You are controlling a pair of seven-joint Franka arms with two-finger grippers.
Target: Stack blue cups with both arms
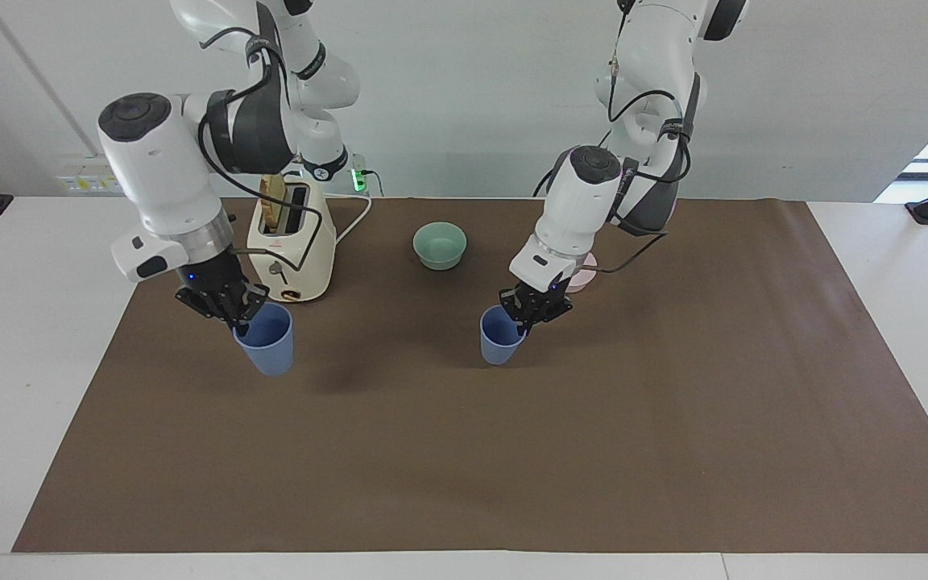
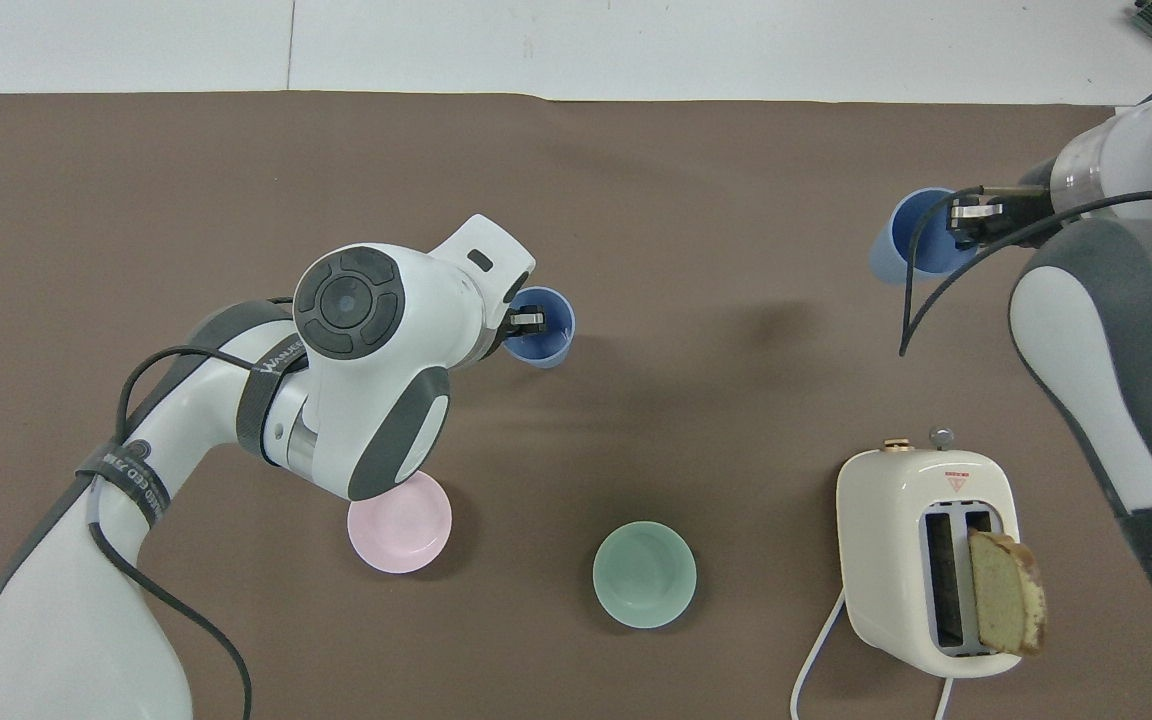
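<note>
Our left pincer (image 1: 525, 316) pinches one cup (image 1: 501, 339) mid-frame; our right pincer (image 1: 232, 310) pinches the other cup (image 1: 267, 341), raised, centre-left.

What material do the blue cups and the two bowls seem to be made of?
The blue cups look like matte plastic: thin walls, even colour, no glare. The green bowl and pink bowl have the same soft, dull finish, so probably plastic too, though glazed ceramic cannot be ruled out.

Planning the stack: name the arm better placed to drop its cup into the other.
Right, probably: the right end effector holds the raised cup, shadow cast apart; the left end effector holds the low cup near the mat, a ready base.
</note>
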